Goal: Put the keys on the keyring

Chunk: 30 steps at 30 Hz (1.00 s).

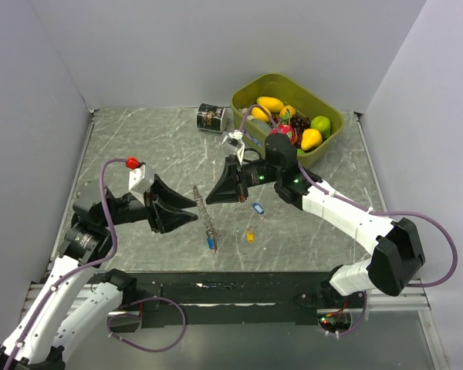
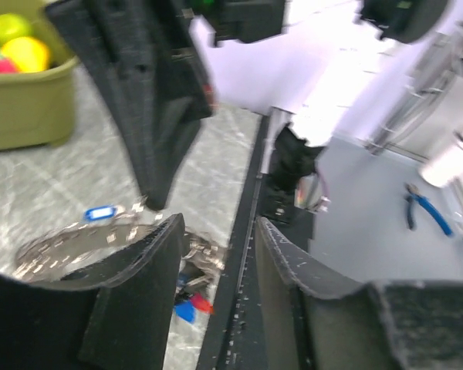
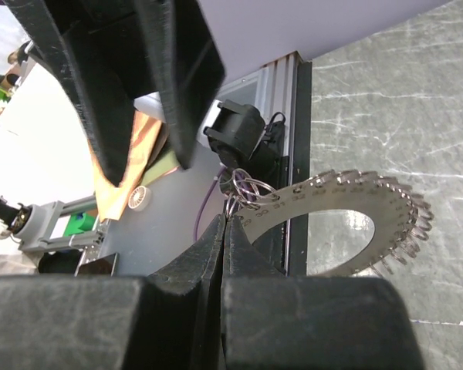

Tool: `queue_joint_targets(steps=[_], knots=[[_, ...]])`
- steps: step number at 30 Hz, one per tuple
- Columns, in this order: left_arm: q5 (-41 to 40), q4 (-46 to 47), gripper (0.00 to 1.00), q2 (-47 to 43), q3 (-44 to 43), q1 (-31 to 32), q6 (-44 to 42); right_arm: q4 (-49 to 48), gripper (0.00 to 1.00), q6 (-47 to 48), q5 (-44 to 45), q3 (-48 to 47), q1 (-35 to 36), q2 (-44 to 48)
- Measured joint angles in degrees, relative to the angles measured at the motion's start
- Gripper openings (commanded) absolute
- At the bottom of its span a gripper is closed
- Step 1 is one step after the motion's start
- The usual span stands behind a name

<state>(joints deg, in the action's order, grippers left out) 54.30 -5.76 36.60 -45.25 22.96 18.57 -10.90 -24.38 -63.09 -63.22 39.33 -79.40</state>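
Note:
The keyring [image 1: 204, 212] is a flat silvery ring with numbered holes, held upright and seen edge-on from above. My right gripper [image 1: 216, 194] is shut on its rim beside a few small wire loops [image 3: 251, 189]; the keyring [image 3: 347, 202] fills the right wrist view, with the gripper [image 3: 228, 222] pinching it. Keys with blue and red tags [image 2: 189, 304] hang at the ring's lower end [image 1: 211, 243]. A blue-tagged key [image 1: 257, 207] and a yellow-tagged key [image 1: 250, 236] lie loose on the table. My left gripper [image 1: 191, 216] is open just left of the ring, with nothing between its fingers [image 2: 143, 277].
A black can [image 1: 212, 118] lies at the back of the table. Next to it, a green bin [image 1: 328, 108] of toy fruit stands at the back right. The table's dark front rail [image 1: 239, 289] runs just below the keys.

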Motion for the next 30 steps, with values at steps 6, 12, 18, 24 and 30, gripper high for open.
queue_joint_targets(steps=[6,12,18,24,30], knots=[[7.5,6.1,0.43,0.0,0.6,0.0,3.7,-0.7,0.0,-0.2,-0.5,0.0,0.0,0.0],[13.5,12.7,0.37,1.9,2.4,0.0,8.3,-2.6,0.0,-1.1,-1.2,0.0,0.0,0.1],[13.9,9.7,0.32,4.7,2.3,0.0,6.7,-3.5,0.0,-1.8,-1.5,0.0,0.0,0.1],[8.0,5.2,0.32,4.5,2.3,-0.1,3.8,-3.7,0.0,-1.7,-1.5,0.0,0.0,0.3],[2.1,4.3,0.31,1.2,3.7,-0.7,2.4,-3.7,0.0,-1.7,-1.6,0.0,0.0,0.7]])
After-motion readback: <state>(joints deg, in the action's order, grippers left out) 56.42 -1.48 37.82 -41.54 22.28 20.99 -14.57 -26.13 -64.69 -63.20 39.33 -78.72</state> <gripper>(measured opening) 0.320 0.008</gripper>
